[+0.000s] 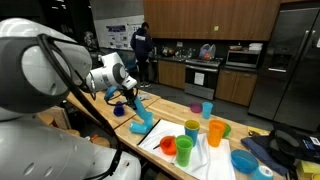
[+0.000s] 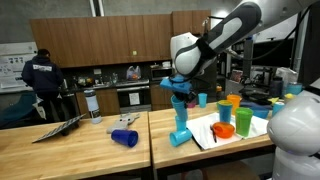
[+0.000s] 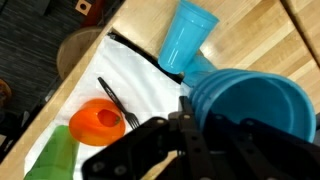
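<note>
The blue cup (image 3: 255, 100) is in the gripper (image 3: 200, 118). In the wrist view the dark fingers (image 3: 185, 125) are together on its rim at the near edge, and its open mouth fills the space just to the side of them. In both exterior views the cup (image 2: 180, 101) (image 1: 129, 99) hangs directly under the gripper (image 2: 180, 90) (image 1: 126, 92), well above the tabletop.

Right below the held cup stands a single light-blue cup (image 2: 181, 128) (image 1: 143, 122), on the wooden table (image 2: 80, 150). Whether the two touch is not clear. From the wrist another light-blue cup lies on its side on the wood, beside the standing cup.

Beside the standing cup, under and to one side of the hand, lies a white cloth (image 3: 150, 90) (image 2: 205, 135). On it, nearest the fingers, is a black fork (image 3: 115, 100). An orange bowl sits just beyond the fork, and a green cup (image 3: 55, 155) is next to that, farther out. In an exterior view the orange bowl (image 2: 222, 130) and the green cup (image 2: 241, 120) sit on the cloth, on the far side of the standing cup from the open table.

On the opposite side of the hand, down on the bare wood and well apart from the standing cup, a dark blue cup (image 2: 124, 138) lies tipped over.
</note>
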Available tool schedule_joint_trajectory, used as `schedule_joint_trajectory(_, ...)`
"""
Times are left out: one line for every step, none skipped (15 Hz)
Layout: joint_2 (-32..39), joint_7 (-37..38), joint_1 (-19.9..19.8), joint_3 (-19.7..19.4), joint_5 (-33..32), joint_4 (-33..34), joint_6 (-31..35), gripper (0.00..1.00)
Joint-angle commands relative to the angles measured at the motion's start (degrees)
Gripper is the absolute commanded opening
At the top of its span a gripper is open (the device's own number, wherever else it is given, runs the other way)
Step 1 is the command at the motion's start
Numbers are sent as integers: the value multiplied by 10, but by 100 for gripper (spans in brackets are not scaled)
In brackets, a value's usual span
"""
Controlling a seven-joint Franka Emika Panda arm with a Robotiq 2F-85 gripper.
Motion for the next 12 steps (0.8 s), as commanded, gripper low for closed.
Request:
schedule_joint_trajectory(-43, -19, -13, -6, 17, -26, 11, 3)
schedule_joint_trajectory(-47, -33, -10, -11, 23, -26, 15, 3)
schedule_joint_trajectory(-52, -44, -8, -12, 24, -26, 16, 3)
schedule_joint_trajectory(-57, -50, -9, -8, 24, -20, 5, 3)
schedule_joint_trajectory(-63, -59, -9, -7, 25, -17, 1, 3)
schedule_joint_trajectory(-66, -67, -10, -6, 27, -13, -6, 3)
schedule_joint_trajectory(-68, -75, -10, -7, 29, -11, -7, 3)
schedule_joint_trajectory(-68, -87, -9, -14, 38, -12, -3, 3)
schedule_joint_trajectory(-67, -95, -8, -20, 51, -16, 4, 3)
schedule_joint_trajectory(-70, -99, -8, -24, 67, -24, 14, 3)
schedule_joint_trajectory(-75, -104, -8, -28, 83, -32, 20, 3)
schedule_joint_trajectory(-81, -111, -7, -33, 100, -44, 28, 3)
